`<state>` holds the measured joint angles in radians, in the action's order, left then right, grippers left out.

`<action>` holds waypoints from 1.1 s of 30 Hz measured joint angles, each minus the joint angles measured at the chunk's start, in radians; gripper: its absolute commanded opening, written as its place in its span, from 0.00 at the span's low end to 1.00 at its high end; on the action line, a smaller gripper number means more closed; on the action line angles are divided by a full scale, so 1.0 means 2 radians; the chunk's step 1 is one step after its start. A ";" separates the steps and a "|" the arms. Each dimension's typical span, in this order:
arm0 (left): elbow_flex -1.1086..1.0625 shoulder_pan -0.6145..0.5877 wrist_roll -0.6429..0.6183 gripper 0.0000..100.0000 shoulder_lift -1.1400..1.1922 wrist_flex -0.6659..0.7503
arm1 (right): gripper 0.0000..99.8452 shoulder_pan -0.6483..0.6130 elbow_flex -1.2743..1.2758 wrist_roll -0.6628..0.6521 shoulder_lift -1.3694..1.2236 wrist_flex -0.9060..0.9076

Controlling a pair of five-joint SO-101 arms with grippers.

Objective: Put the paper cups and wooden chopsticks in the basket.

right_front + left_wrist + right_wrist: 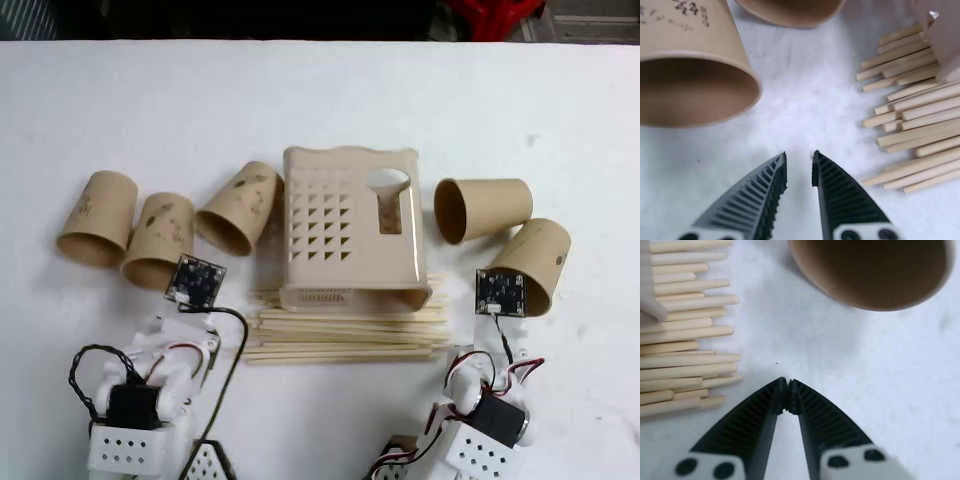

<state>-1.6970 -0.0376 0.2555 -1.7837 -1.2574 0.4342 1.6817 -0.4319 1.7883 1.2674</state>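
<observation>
Left gripper (799,162) slightly parted, right gripper (788,387) pinched closed, both empty. Nothing's packed yet: five cups (163,240) lie tipped left and right of the central basket (330,225), with chopsticks (345,335) piled along its lower edge. Everything's left to do.

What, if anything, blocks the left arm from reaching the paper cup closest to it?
Probably nothing, so likely yes. The paper cup lies on its side with its mouth toward the left arm's jaws, which stand slightly apart over bare table. The chopsticks lie off to the other side.
</observation>
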 measured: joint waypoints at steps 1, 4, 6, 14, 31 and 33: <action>0.000 0.000 0.000 0.11 0.000 0.000 | 0.02 0.000 0.000 0.000 0.000 0.000; 0.000 0.000 0.000 0.11 0.000 0.000 | 0.02 0.000 0.000 0.000 0.000 0.000; 0.000 0.000 0.000 0.11 0.000 0.000 | 0.02 0.000 0.000 0.000 0.000 0.000; 0.000 0.000 0.000 0.11 0.000 0.000 | 0.02 0.000 0.000 0.000 0.000 0.000; 0.000 0.000 0.000 0.11 0.000 0.000 | 0.02 -0.107 0.000 0.002 0.000 0.000; 0.000 0.000 0.000 0.11 0.000 0.000 | 0.02 -0.126 0.000 0.002 0.000 0.000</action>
<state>-1.6970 -0.0376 0.2555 -1.7837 -1.2574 0.1826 1.6817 -0.4273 1.7883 1.2674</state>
